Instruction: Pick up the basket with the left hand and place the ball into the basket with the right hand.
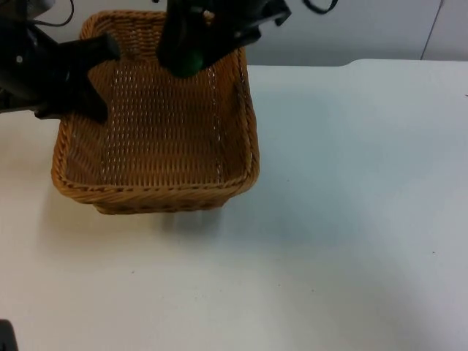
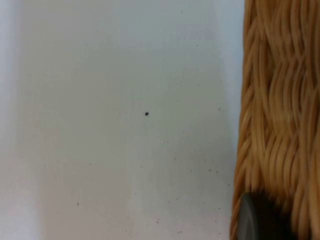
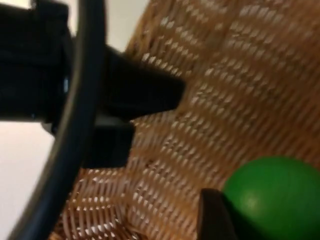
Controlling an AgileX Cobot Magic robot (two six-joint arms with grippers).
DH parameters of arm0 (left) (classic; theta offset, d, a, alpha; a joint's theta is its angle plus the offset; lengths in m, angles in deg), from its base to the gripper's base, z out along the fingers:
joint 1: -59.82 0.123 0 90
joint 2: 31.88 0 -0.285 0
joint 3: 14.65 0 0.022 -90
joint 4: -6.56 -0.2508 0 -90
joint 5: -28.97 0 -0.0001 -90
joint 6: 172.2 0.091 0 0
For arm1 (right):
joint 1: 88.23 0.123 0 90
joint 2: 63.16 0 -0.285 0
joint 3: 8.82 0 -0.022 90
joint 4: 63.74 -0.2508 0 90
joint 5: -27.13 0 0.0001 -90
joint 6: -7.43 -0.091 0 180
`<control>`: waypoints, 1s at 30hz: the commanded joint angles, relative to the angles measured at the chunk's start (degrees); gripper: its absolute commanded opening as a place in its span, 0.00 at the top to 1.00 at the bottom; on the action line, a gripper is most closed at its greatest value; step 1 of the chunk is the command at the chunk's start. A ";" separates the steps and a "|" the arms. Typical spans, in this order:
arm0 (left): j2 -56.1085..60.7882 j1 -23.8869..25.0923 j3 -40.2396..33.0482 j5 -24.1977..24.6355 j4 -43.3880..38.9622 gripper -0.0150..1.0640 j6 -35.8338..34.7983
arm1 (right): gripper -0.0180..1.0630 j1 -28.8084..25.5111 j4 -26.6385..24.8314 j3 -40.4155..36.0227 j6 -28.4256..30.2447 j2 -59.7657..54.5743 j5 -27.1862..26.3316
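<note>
A woven wicker basket (image 1: pixel 157 196) hangs a little above the white table, casting a shadow under its near edge. My left gripper (image 1: pixel 91 79) is shut on the basket's left wall; one fingertip (image 2: pixel 255 220) presses against the weave (image 2: pixel 275 100). My right gripper (image 1: pixel 186 57) hovers over the far part of the basket's inside, shut on a green ball (image 1: pixel 189 63). In the right wrist view the ball (image 3: pixel 272 195) sits beside a black finger (image 3: pixel 215 217), above the basket floor (image 3: pixel 240 100), with the left gripper (image 3: pixel 145 115) across from it.
White table top (image 1: pixel 351 219) spreads to the right and front of the basket. The grey partition wall (image 1: pixel 365 29) stands behind it.
</note>
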 commanded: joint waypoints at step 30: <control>0.79 0.04 0.48 -0.29 1.13 0.99 -0.09 | 0.53 0.32 -2.20 0.40 4.84 -4.07 -13.16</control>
